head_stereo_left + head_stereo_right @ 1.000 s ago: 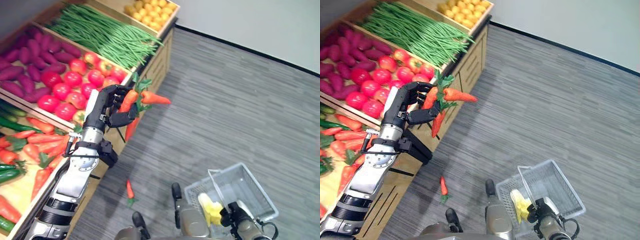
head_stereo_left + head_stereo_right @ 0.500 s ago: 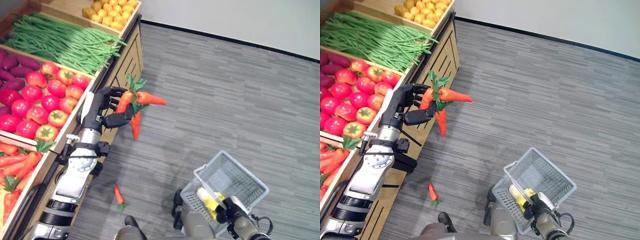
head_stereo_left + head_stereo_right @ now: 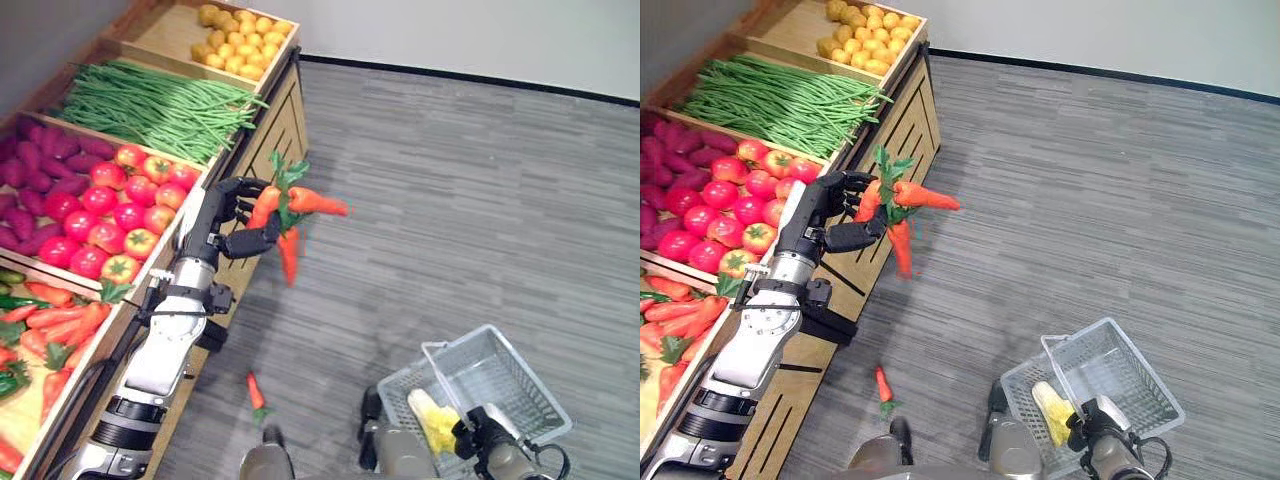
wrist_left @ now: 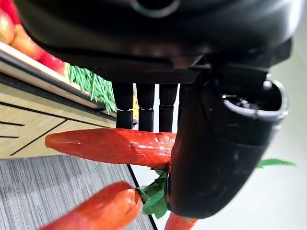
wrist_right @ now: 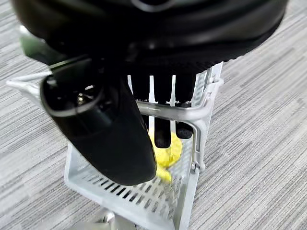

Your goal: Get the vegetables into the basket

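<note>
In the left eye view, a bunch of carrots (image 3: 286,215) is held by the left hand (image 3: 232,215), whose fingers and thumb are curled round it where the green tops meet the roots. The bunch is seen past the front edge of the wooden produce stand (image 3: 262,140), above the grey floor (image 3: 470,200), which lies wide and bare towards the wall. One loose carrot (image 3: 256,393) lies on the floor near the foot of the stand. The plastic basket (image 3: 500,372) is well apart from the bunch, low at the right, with a yellow vegetable (image 3: 434,421) inside.

In the right eye view, tomatoes (image 3: 735,195), green beans (image 3: 780,95) and small yellow produce (image 3: 865,35) are seen in separate compartments of the stand.

In the left wrist view, the carrots are pinched between the fingers (image 4: 146,103) and the thumb.

In the right wrist view, the basket's handle (image 5: 172,113) is gripped by the curled fingers of the right hand (image 5: 105,129).

No readable writing is seen.
</note>
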Robot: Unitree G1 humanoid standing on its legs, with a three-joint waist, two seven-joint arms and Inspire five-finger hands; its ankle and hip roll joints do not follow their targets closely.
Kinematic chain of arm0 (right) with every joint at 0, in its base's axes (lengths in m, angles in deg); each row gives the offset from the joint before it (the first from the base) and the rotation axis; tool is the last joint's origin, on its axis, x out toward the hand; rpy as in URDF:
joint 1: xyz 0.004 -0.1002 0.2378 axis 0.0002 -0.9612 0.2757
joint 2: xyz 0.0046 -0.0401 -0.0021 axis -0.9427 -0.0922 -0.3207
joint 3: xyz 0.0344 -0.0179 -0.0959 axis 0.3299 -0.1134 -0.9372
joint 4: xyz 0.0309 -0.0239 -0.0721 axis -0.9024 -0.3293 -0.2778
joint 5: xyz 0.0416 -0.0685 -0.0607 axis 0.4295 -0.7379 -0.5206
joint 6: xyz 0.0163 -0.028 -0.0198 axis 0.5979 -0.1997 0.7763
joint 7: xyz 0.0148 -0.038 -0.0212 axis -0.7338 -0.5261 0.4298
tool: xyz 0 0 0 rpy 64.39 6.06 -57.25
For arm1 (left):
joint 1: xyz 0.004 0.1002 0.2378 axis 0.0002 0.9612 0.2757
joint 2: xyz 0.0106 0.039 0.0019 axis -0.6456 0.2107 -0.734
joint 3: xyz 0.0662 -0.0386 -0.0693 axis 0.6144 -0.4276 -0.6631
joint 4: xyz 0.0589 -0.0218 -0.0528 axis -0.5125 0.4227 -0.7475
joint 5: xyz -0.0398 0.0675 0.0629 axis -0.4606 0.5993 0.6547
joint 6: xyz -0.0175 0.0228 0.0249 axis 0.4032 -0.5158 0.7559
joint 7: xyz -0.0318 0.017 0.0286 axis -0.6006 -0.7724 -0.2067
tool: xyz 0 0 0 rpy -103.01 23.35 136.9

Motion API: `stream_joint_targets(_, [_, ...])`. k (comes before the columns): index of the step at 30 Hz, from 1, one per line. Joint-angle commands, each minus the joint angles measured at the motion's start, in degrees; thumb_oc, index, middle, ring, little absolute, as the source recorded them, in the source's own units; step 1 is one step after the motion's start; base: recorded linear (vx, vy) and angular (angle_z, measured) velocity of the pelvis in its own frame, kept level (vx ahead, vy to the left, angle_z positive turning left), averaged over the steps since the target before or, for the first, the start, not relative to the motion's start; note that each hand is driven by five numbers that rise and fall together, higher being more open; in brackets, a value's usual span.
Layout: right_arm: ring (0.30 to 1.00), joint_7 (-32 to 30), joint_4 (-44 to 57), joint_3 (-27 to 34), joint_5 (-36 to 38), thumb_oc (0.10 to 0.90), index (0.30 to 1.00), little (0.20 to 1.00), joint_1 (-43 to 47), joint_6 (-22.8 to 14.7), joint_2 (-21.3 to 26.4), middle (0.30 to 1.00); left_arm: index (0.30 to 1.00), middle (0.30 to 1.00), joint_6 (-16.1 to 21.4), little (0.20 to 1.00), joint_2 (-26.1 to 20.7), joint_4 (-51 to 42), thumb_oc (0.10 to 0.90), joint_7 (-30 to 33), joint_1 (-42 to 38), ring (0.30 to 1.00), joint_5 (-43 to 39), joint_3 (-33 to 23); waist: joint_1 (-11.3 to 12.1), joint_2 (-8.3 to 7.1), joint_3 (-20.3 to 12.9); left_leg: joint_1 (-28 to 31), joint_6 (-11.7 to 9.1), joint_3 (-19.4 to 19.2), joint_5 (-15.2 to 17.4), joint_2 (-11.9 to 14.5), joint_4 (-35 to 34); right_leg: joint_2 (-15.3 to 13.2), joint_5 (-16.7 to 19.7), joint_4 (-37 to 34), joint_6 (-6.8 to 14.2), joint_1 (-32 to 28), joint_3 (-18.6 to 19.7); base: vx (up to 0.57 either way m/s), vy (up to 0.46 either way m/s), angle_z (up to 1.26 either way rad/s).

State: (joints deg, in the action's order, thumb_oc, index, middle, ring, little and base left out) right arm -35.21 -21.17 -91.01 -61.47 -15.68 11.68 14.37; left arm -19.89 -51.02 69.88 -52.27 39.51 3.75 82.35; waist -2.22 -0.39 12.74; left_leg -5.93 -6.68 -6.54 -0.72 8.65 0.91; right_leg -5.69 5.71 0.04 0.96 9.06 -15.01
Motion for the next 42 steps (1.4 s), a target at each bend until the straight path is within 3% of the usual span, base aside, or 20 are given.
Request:
stream_joint_targets(1, [0.3,-1.3,2.2,-1.1,-0.6,0.4,0.3,0.3,-1.0,-1.7,1.0,0.3,0.3,0.3,5.1,0.3,-3.1,-7.5,0.4,2.2,-3.3,0.3,0.5,-3.8,-0.4,-1.92,-1.5,-4.7,0.6,-2.6,-5.2,0.0,1.9,-4.0,-3.3,1.7,7.3,-7.3,2.5,0.13,0.202,-0.42])
stream_joint_targets(5, [0.3,-1.6,1.8,-0.7,0.0,0.4,0.3,0.3,-0.6,-1.6,0.6,0.3,0.3,0.3,5.1,0.3,-3.9,-8.0,0.4,2.5,-3.6,0.3,0.5,-3.6,-0.2,-2.91,-1.0,-5.3,1.7,-3.6,-3.9,-1.5,2.9,-5.3,-2.5,2.0,8.1,-6.1,4.5,0.05,0.183,-0.72])
stream_joint_targets(10, [0.3,-1.4,2.4,-1.5,0.9,0.4,0.3,0.3,0.8,-1.6,-1.5,0.3,0.3,0.3,4.9,0.3,-6.5,-7.9,0.4,4.6,-3.8,0.3,1.8,-4.8,1.2,-7.0,0.5,-6.5,4.2,-7.8,0.2,-3.1,5.5,-7.7,4.1,1.4,11.3,-2.8,8.8,0.02,0.182,-0.41])
stream_joint_targets(11, [0.3,-1.4,2.4,-1.6,0.9,0.4,0.3,0.3,0.8,-1.6,-1.6,0.3,0.3,0.3,4.9,0.3,-6.5,-7.9,0.4,4.6,-3.8,0.3,1.8,-4.8,1.2,-7.03,0.4,-6.5,4.2,-7.8,0.2,-3.1,5.5,-7.7,4.1,1.4,11.3,-2.7,8.8,0.03,0.128,-0.37])
stream_joint_targets(14, [0.3,-1.2,2.7,-2.0,1.2,0.4,0.3,0.3,1.6,-1.3,-2.4,0.3,0.3,0.3,4.6,0.3,-7.6,-7.9,0.4,5.0,-2.9,0.3,2.1,-6.0,2.6,-8.83,1.4,-5.4,4.9,-10.3,2.5,-3.6,6.2,-9.1,8.9,0.7,13.2,-2.0,8.5,0.03,0.131,-0.24])
stream_joint_targets(16, [0.3,-1.1,2.8,-1.8,1.4,0.4,0.3,0.3,1.9,-1.1,-2.7,0.3,0.3,0.3,4.4,0.3,-7.7,-7.8,0.4,5.0,-2.4,0.3,1.9,-6.6,2.9,-9.19,1.5,-4.7,4.9,-12.0,2.9,-3.2,6.3,-9.8,11.4,0.5,13.8,-1.5,6.8,0.01,0.073,-0.24])
stream_joint_targets(18, [0.3,-1.1,2.8,-1.8,1.4,0.4,0.3,0.3,1.9,-1.1,-2.7,0.3,0.3,0.3,4.4,0.3,-7.7,-7.8,0.4,5.0,-2.4,0.3,1.9,-6.6,3.0,-9.2,1.5,-4.6,4.9,-12.0,2.9,-3.2,6.2,-9.8,11.5,0.5,13.8,-1.5,6.8,0.01,0.029,-0.28])
stream_joint_targets(26, [0.3,-1.5,3.4,-0.5,1.9,0.4,0.3,0.3,2.4,-0.6,-2.7,0.3,0.3,0.3,3.7,0.3,-6.5,-7.0,0.4,3.3,-1.0,0.3,0.9,-5.3,4.2,-7.6,0.0,-2.7,5.4,-15.7,0.5,-3.0,2.9,-11.2,8.7,2.6,13.4,-5.2,1.7,-0.07,0.052,-0.23])
stream_joint_targets(28, [0.3,-1.4,4.1,-0.6,1.8,0.4,0.3,0.3,2.9,-0.5,-2.6,0.3,0.3,0.3,3.4,0.3,-6.0,-5.8,0.4,2.2,0.2,0.3,0.7,-5.1,5.0,-7.65,-1.1,-2.6,4.9,-17.5,-1.3,-2.7,0.9,-11.8,8.1,1.5,13.7,-5.5,-1.6,-0.15,-0.04,-0.79])
stream_joint_targets(29, [0.3,-1.7,6.2,-0.8,1.1,0.4,0.3,0.3,3.4,-0.5,-1.8,0.3,0.3,0.3,3.3,0.3,-5.6,-5.0,0.4,1.3,1.2,0.3,1.0,-4.9,4.8,-7.41,-1.5,-3.0,4.0,-18.0,-3.3,-2.2,-0.4,-11.6,5.9,1.0,13.1,-4.5,-2.8,-0.11,-0.113,-0.77])
stream_joint_targets(34, [0.3,-2.2,11.8,-0.1,1.0,0.4,0.3,0.3,3.0,-0.5,-0.6,0.3,0.3,0.3,2.5,0.3,-2.5,-1.0,0.4,-0.3,3.8,0.3,0.5,-2.4,2.7,-5.58,-1.8,-1.4,3.3,-16.7,-3.5,-0.8,0.4,-10.1,1.9,1.7,11.3,-5.0,-1.6,0.02,-0.107,-0.11])
stream_joint_targets(37, [0.3,-2.4,13.7,-0.3,0.3,0.4,0.3,0.3,3.8,-0.3,0.4,0.3,0.3,0.3,2.5,0.3,-2.1,-0.2,0.4,-1.3,4.5,0.3,0.6,-1.2,2.3,-4.58,-2.2,-0.7,2.9,-16.3,-3.7,-0.3,0.5,-9.6,1.0,1.4,10.8,-5.7,-1.7,0.01,-0.097,-0.13])
stream_joint_targets(38, [0.3,-2.9,15.2,-0.5,0.8,0.4,0.3,0.3,5.8,-0.2,1.2,0.3,0.3,0.3,2.5,0.3,-1.5,1.2,0.4,-2.1,4.7,0.3,0.5,0.5,2.2,-3.46,-2.6,-0.1,2.4,-16.0,-4.3,0.2,0.2,-9.0,0.7,0.5,10.5,-6.6,-1.8,0.0,-0.14,-0.05])
stream_joint_targets(42, [0.3,-3.6,15.7,-1.3,1.7,0.4,0.3,0.3,9.9,0.1,2.1,0.3,0.3,0.3,2.1,0.3,0.6,4.3,0.4,-3.2,4.4,0.3,0.4,3.6,2.4,-1.59,-3.6,0.5,1.6,-15.5,-5.4,0.9,-0.5,-7.8,0.5,-1.8,10.0,-8.0,-2.0,0.01,-0.097,0.06])
